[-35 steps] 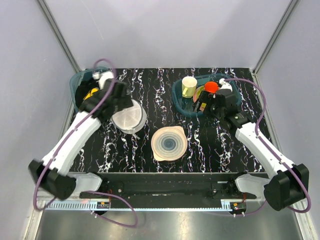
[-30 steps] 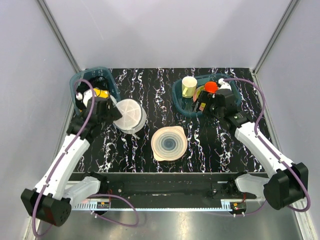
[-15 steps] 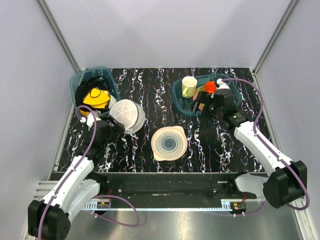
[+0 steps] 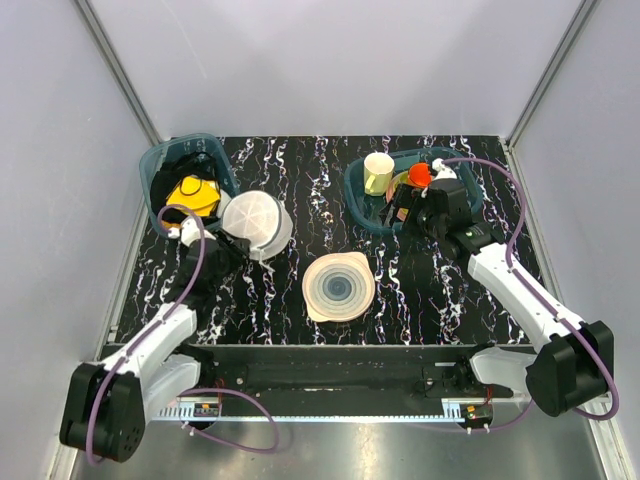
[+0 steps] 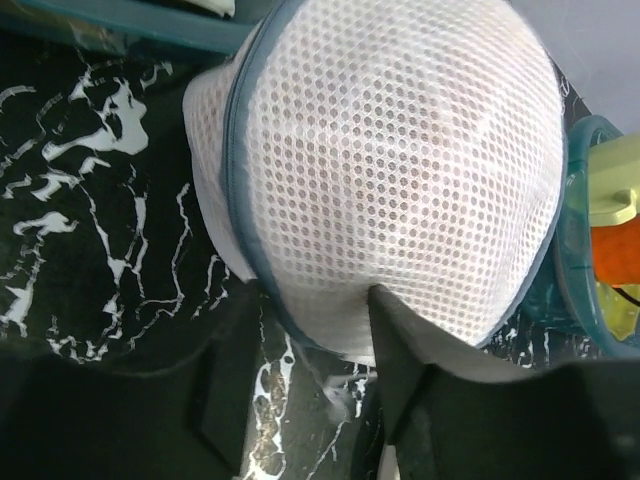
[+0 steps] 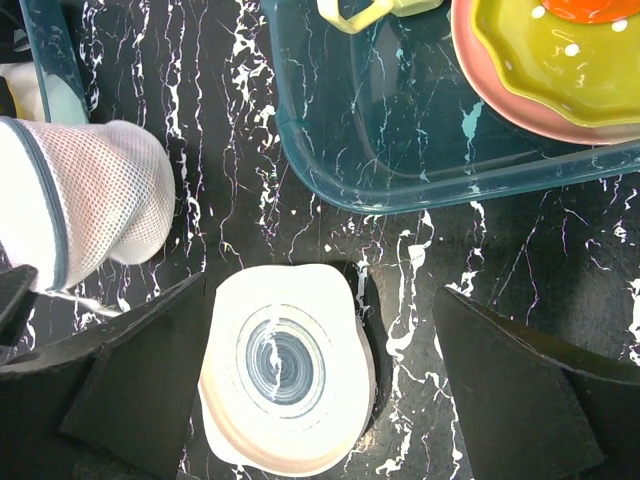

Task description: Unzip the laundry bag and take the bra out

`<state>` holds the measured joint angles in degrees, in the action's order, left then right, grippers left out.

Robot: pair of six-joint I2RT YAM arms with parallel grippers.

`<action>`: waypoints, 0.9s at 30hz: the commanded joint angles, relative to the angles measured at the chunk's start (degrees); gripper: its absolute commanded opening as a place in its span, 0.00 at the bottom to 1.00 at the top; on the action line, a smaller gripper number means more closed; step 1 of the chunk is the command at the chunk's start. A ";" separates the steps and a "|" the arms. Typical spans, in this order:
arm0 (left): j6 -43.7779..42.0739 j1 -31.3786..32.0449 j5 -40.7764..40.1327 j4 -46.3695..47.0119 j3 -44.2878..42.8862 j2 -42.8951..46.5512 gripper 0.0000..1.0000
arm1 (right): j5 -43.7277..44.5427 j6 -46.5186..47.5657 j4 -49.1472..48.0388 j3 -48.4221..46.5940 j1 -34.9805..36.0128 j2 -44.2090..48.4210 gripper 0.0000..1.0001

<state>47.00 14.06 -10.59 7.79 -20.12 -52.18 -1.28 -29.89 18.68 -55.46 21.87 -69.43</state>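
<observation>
The laundry bag point(image 4: 257, 222), a white mesh dome with a blue-grey zip rim, lies at the left of the table, beside the left tub. It fills the left wrist view point(image 5: 400, 170) and shows at the left of the right wrist view point(image 6: 85, 195). My left gripper point(image 4: 226, 244) point(image 5: 318, 300) has closed partway on the bag's near rim, and its fingers are still apart, not yet gripping the mesh. The bra is hidden; only a faint pinkish tint shows through the mesh. My right gripper point(image 4: 408, 212) point(image 6: 322, 290) hangs wide open, high over the table near the right tub, holding nothing.
A pale round plate point(image 4: 339, 287) point(image 6: 285, 365) with blue-grey rings lies mid-table. The left teal tub point(image 4: 160, 160) holds a yellow garment point(image 4: 192, 195). The right teal tub point(image 4: 355, 195) point(image 6: 330, 150) holds a yellow cup point(image 4: 378, 172) and stacked dishes point(image 6: 560, 70).
My left arm came down toward the table. Its jaws went from wide open to narrowed round the bag's near rim, and the bag tipped slightly. The right arm stayed put.
</observation>
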 commanded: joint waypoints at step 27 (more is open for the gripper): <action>7.50 -0.09 13.22 -16.41 -21.36 -6.18 0.00 | -35.99 -6.06 -16.66 -21.44 18.21 -27.95 0.54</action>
<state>55.07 14.02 0.45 -10.41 -38.98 -58.24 -30.76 -35.05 3.88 -74.04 38.70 -94.52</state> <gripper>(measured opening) 0.017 0.565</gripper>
